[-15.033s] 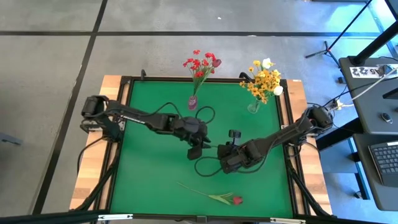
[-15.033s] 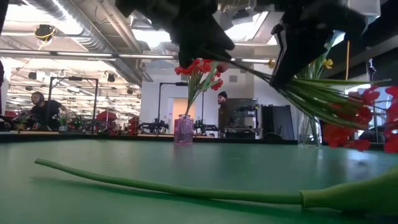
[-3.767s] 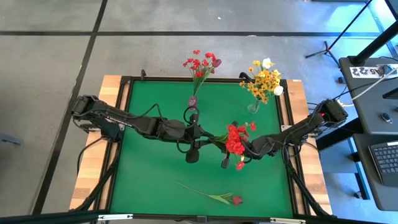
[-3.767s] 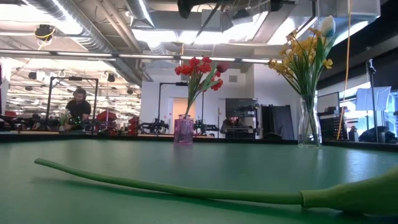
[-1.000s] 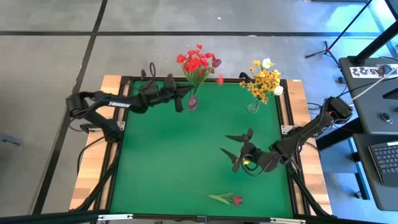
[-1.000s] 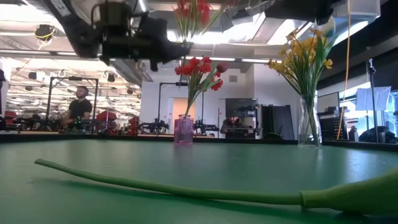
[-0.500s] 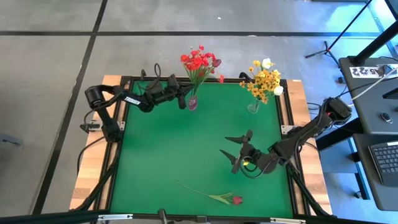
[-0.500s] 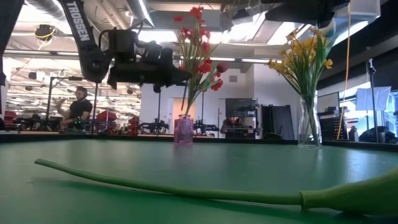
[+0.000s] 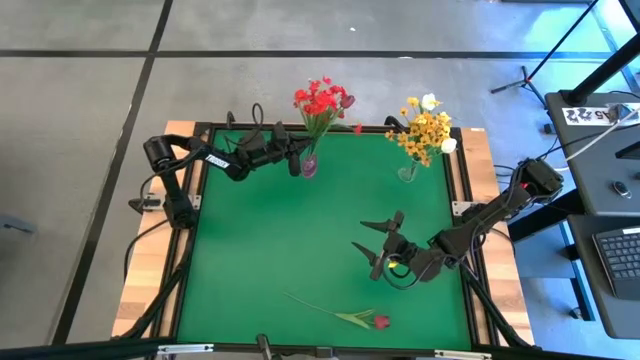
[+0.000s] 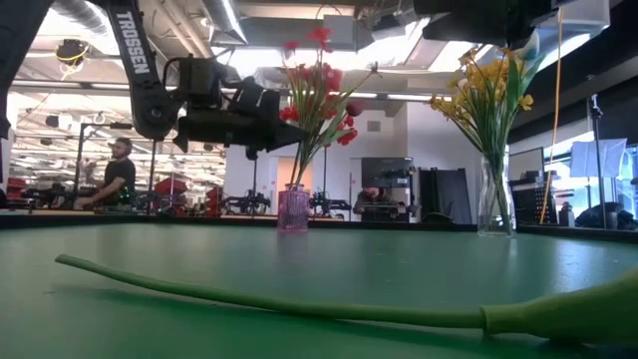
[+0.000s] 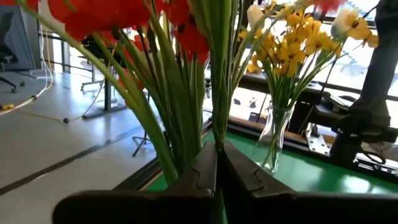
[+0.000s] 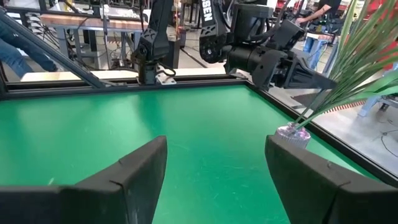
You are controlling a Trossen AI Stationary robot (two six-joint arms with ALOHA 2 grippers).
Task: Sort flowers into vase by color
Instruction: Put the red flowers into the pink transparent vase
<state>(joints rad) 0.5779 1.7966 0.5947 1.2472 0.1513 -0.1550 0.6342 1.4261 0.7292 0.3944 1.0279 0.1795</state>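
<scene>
Over the pink vase [image 9: 309,165] at the worktop's [image 9: 260,250] far edge, left gripper [image 9: 297,156] jaws pinched on red flowers [image 9: 318,100], right gripper [image 9: 372,247] jaws wide apart, holding nothing

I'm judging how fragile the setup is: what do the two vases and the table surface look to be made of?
The purple vase looks like tinted glass or clear plastic: translucent, ribbed, glossy. The clear vase seems to be plain glass, since stems show through it. The table surface appears to be a smooth green sheet, somewhat glossy, with soft reflections.
</scene>
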